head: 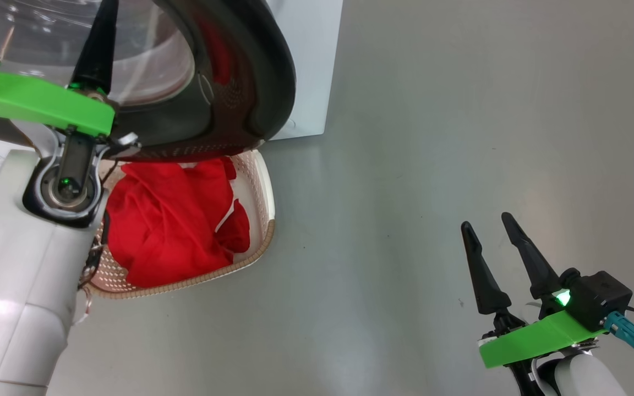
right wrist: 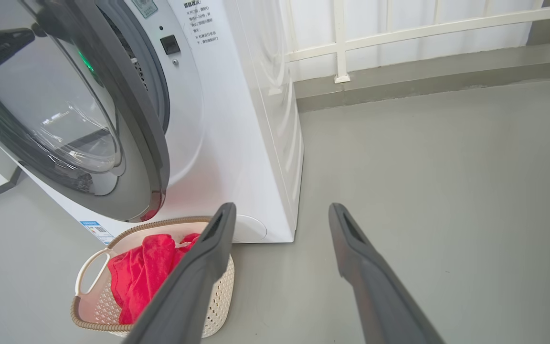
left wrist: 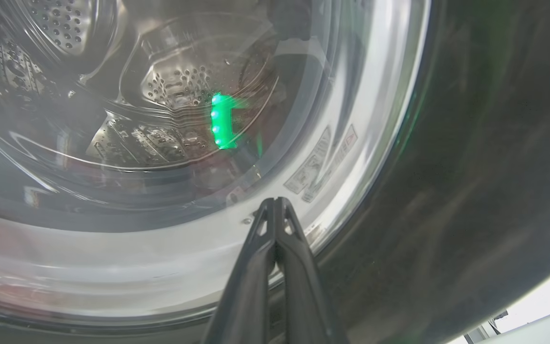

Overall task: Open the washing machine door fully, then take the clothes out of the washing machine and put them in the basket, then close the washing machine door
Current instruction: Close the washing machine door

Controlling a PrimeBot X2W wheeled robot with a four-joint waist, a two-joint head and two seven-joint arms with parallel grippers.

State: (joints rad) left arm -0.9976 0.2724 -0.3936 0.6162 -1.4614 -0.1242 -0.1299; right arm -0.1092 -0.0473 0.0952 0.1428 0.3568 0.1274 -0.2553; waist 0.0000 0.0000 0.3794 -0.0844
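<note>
left end effector (left wrist: 275, 205) pinched closed, empty — at door (head: 262, 71) | right end effector (head: 486, 220) spread, empty

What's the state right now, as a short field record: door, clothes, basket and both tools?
washing machine door: partly open, hanging over the basket
clothes: red, lying in the basket
basket: on the floor in front of the washing machine
left tool: shut, tips at the door's outer face beside the glass; contact unclear
right tool: open, empty, above the floor
</note>
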